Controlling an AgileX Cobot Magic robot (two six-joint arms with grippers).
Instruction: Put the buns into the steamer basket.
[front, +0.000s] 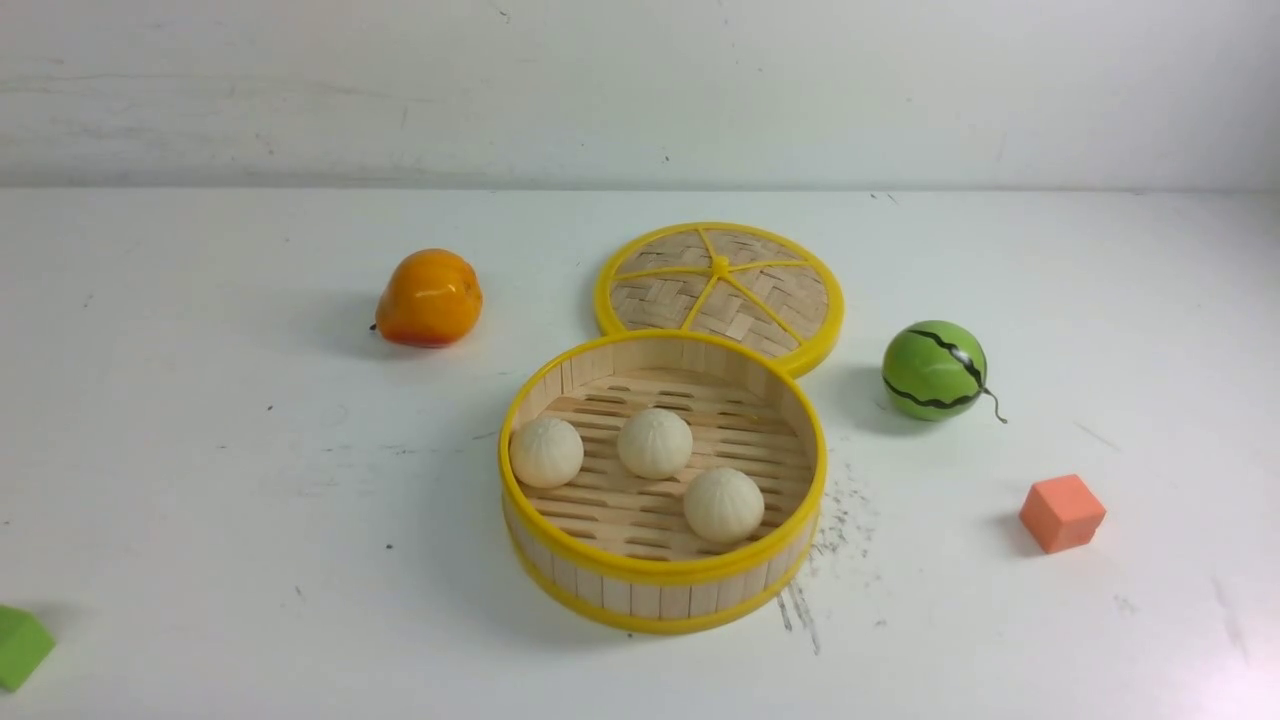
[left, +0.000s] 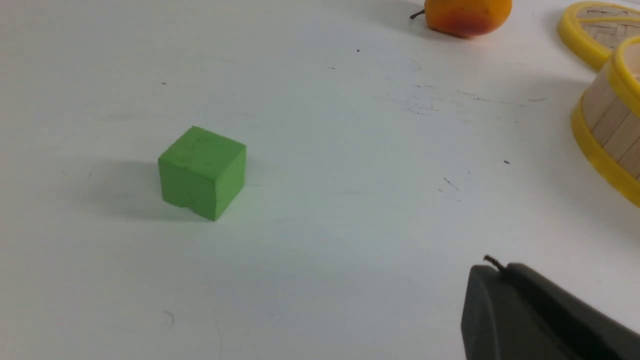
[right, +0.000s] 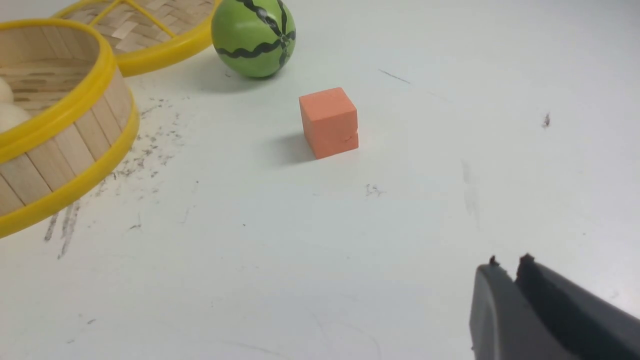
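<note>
Three cream-white buns lie inside the steamer basket (front: 660, 572) at the table's middle: one at its left (front: 546, 452), one in the middle (front: 654, 443), one at the front right (front: 723, 505). The basket's wall also shows in the left wrist view (left: 607, 120) and the right wrist view (right: 65, 150). Neither arm shows in the front view. My left gripper (left: 500, 270) is shut and empty, above bare table to the basket's left. My right gripper (right: 507, 265) is shut and empty, above bare table to the basket's right.
The flat woven lid (front: 720, 288) lies just behind the basket. An orange fruit (front: 430, 298) sits at the back left, a green watermelon ball (front: 934, 370) at the right. An orange cube (front: 1062, 512) stands front right, a green cube (front: 20, 645) at the front left edge.
</note>
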